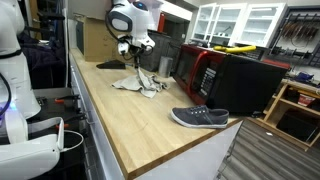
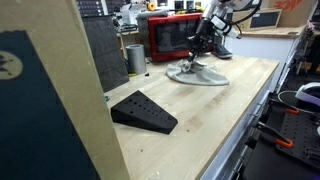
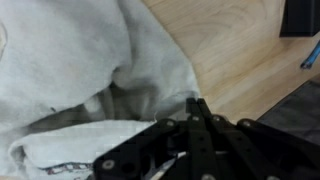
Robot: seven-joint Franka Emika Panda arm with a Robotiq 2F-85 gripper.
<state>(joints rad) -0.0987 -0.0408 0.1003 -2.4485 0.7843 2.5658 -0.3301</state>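
1. The tool has its fingers pressed together, pinching a fold of the white cloth.
2. The white cloth lies crumpled on the wooden counter; in an exterior view a sneaker sits at its 4 o'clock.
3. Grip looks made; lifting has begun.

A long light-wood counter runs past a red microwave toward white glass-front cabinets.

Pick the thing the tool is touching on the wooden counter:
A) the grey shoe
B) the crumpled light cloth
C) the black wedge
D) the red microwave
B: the tool has begun to lift the crumpled light cloth. In the wrist view its shut tip meets a fold of the fabric, while the grey shoe lies well apart.
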